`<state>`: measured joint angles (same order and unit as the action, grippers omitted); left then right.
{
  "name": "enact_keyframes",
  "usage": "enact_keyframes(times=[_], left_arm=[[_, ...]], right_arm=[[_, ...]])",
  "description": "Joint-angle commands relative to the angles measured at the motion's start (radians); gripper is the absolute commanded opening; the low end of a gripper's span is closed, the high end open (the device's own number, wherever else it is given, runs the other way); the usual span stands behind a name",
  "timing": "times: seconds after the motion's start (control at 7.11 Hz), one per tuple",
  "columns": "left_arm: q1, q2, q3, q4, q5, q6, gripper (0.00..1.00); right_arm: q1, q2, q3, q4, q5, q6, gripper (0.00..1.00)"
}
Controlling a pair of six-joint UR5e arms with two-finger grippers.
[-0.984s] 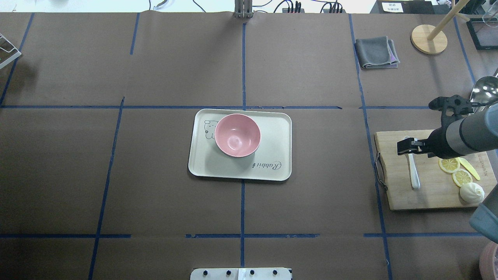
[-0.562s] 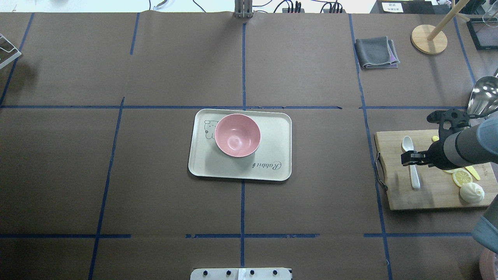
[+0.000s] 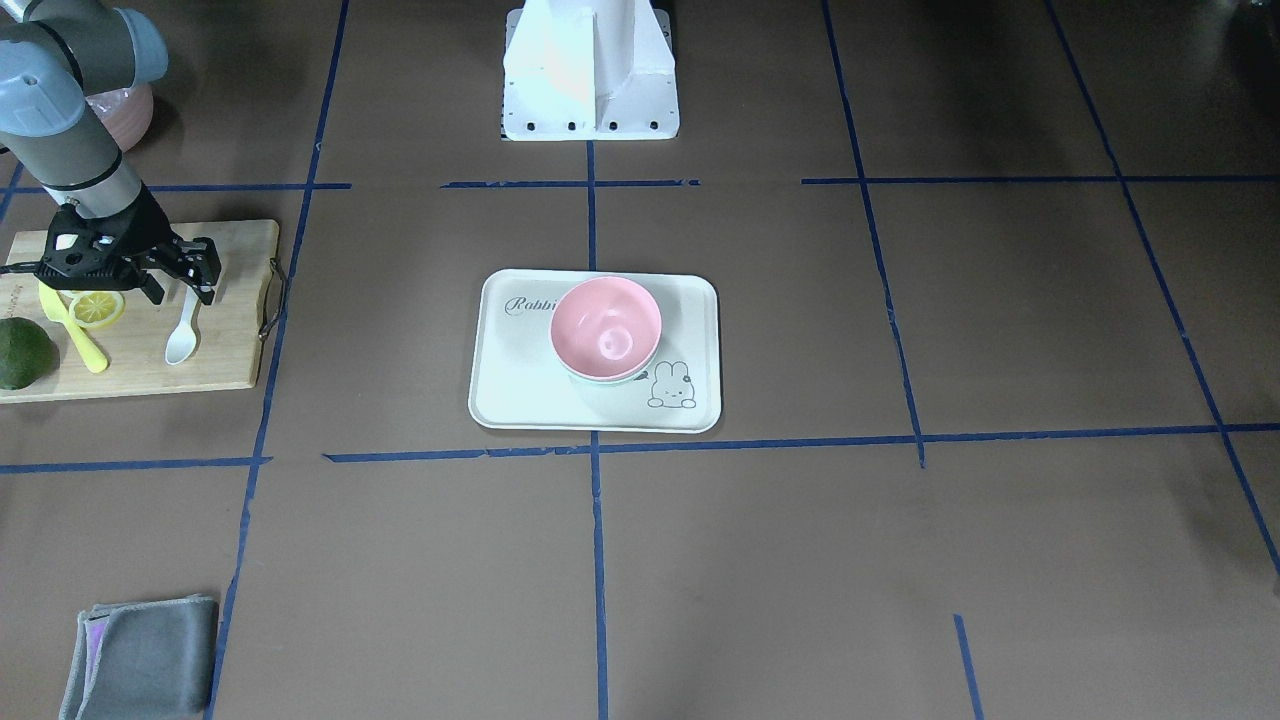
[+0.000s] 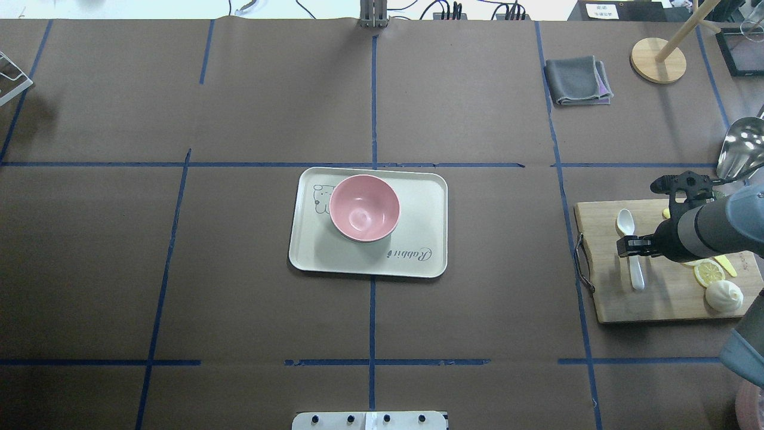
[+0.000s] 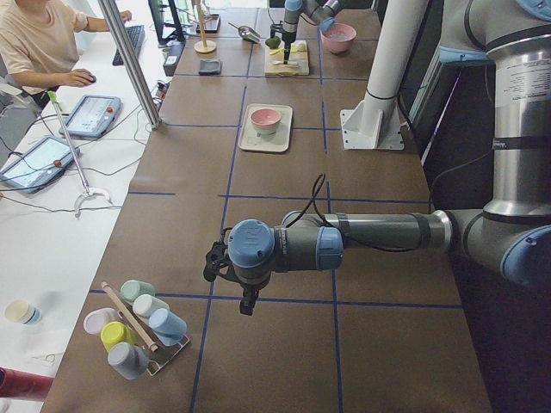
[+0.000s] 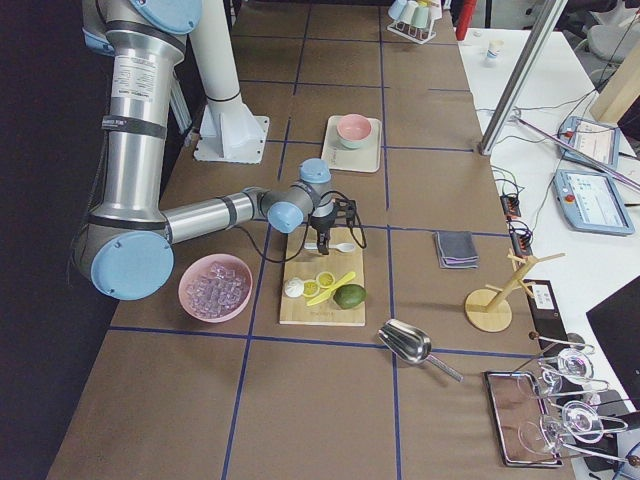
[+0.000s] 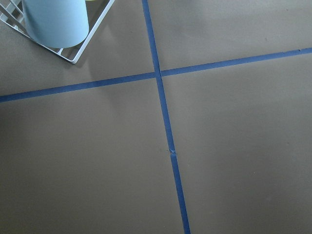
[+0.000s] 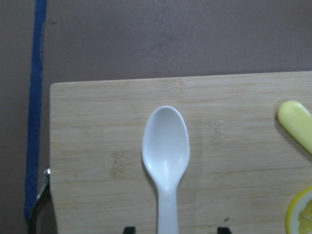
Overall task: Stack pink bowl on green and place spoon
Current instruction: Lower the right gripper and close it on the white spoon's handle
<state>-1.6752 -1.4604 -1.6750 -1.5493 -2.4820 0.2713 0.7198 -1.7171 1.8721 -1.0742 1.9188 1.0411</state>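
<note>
The right claw (image 3: 183,282) hung low over the white spoon (image 4: 625,223), fingers spread either side of its handle (the spoon lay flat on the wooden cutting board (image 4: 656,298)). The pink bowl (image 4: 364,207) sat nested in the green bowl (image 3: 625,381) on the tray (image 4: 418,203). Whether the left claw (image 5: 248,301) was clenched could not be told

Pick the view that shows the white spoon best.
Right wrist-mounted: the spoon is large and sharp, bowl up on the cutting board. Overhead and front-facing show it small, with the right tool over its handle. Both side views show it tiny; the left wrist view shows nothing.
</note>
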Motion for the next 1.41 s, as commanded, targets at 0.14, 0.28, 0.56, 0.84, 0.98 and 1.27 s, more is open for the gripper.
enact_keyframes(times=[0.14, 0.28, 0.56, 0.84, 0.98, 1.27], left_arm=[[-0.001, 0.0, -0.002, 0.0, 0.002, 0.0, 1.0], [-0.001, 0.0, -0.002, 0.0, 0.0, 0.0, 1.0], [-0.001, 0.0, -0.002, 0.0, 0.0, 0.0, 1.0], [-0.001, 0.0, -0.002, 0.0, 0.002, 0.0, 1.0], [-0.001, 0.0, -0.002, 0.0, 0.002, 0.0, 1.0], [-0.003, 0.0, -0.002, 0.0, 0.002, 0.0, 1.0]], right_arm=[[0.0, 0.001, -0.004, 0.005, 0.009, 0.005, 0.55], [0.0, 0.001, -0.004, 0.005, 0.011, 0.005, 0.54], [0.0, 0.001, -0.007, 0.005, 0.012, 0.005, 0.5], [0.0, 0.001, -0.007, 0.005, 0.012, 0.007, 0.43], [-0.002, 0.001, -0.007, 0.005, 0.014, 0.007, 0.42], [-0.003, 0.002, -0.007, 0.005, 0.014, 0.007, 0.37]])
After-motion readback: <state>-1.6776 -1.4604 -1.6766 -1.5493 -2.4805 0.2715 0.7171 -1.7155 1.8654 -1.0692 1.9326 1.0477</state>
